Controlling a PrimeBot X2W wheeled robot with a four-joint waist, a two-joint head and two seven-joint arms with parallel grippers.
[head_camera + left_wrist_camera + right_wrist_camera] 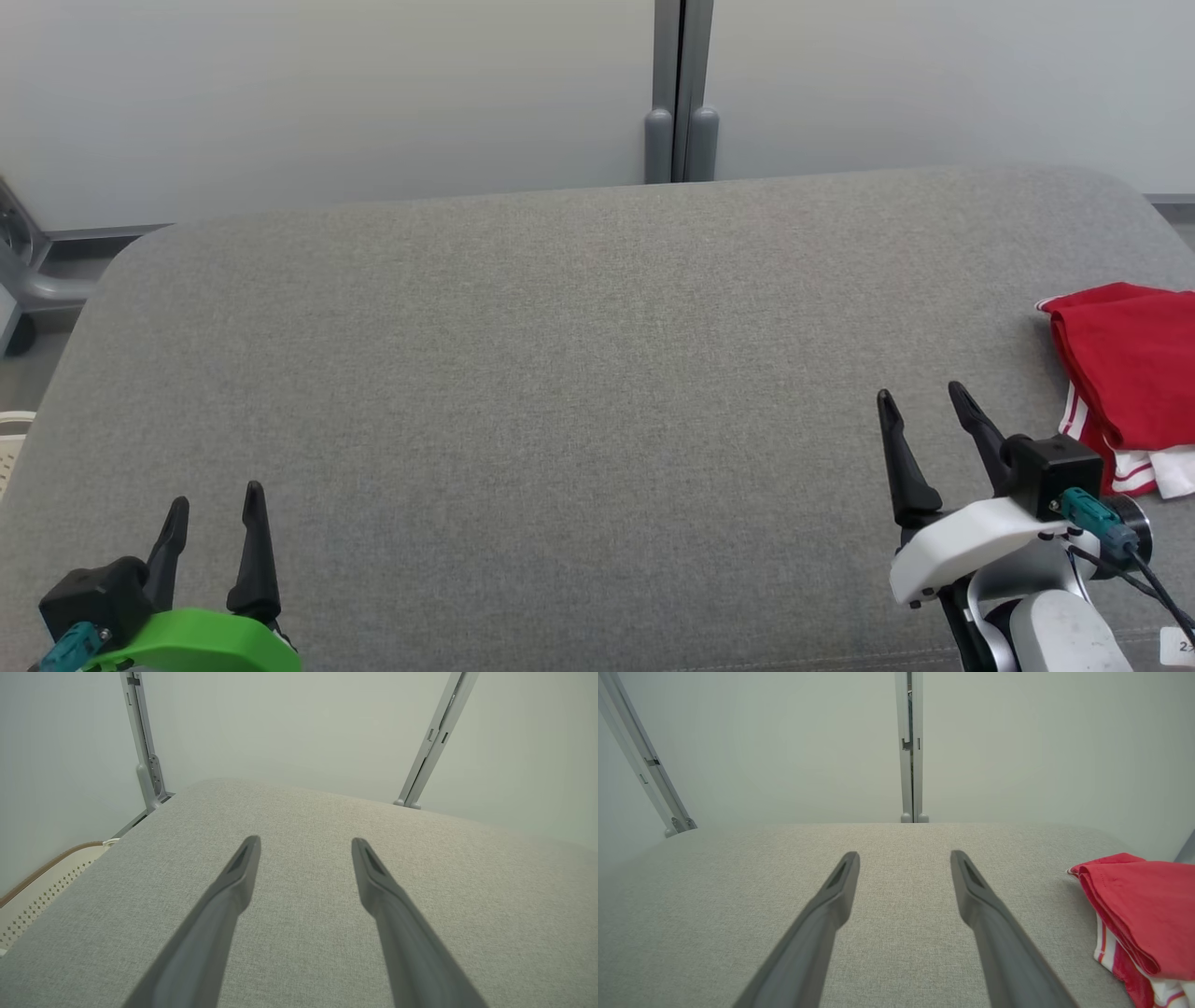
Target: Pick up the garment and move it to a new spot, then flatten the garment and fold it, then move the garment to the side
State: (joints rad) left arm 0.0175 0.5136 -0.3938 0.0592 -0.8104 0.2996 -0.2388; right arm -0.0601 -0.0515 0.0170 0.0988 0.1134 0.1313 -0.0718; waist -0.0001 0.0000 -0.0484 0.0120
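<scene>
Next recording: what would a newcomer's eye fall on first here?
The red garment with white stripes lies in folded layers at the right edge of the grey padded table. Both grippers stand open and empty above the table: the left gripper at lower left, the right gripper just left of the garment, not touching it.

The garment (1130, 364), at three o'clock, is soft red cloth. The pad (560, 373) beneath is coarse-woven grey fabric, matt. The post (697, 75) at twelve o'clock looks smooth, perhaps painted metal.
</scene>
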